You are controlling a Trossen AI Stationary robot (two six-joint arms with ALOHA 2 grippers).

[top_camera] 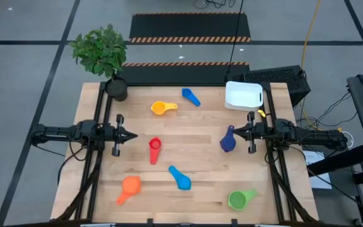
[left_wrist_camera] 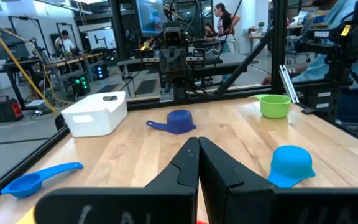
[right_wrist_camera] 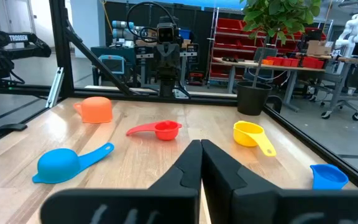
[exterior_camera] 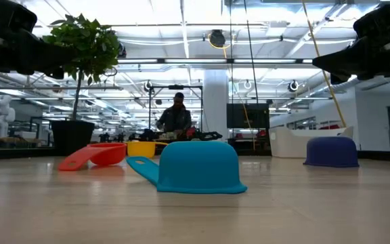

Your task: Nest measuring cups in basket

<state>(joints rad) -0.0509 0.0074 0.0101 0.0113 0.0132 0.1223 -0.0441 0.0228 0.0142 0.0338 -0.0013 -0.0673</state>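
While both pincers (top_camera: 133, 135) (top_camera: 234, 132) hover shut and empty, the cups (top_camera: 154, 151) lie scattered on the counter (top_camera: 200, 154), basket (top_camera: 242, 95) unfilled.

From my low view the red cup (exterior_camera: 200, 136) sits left of the light blue cup (exterior_camera: 198, 168); at three o'clock the basket (exterior_camera: 291, 141) is half-hidden.

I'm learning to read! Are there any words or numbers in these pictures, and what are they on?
"TROSSEN", white letters on the dark arm frame in the right wrist view.
"TROSSEN" again, on dark arm hardware in the left wrist view, small but readable.
No words or numbers show on the measuring cups or the basket.
The screen behind the table is too blurred to read.
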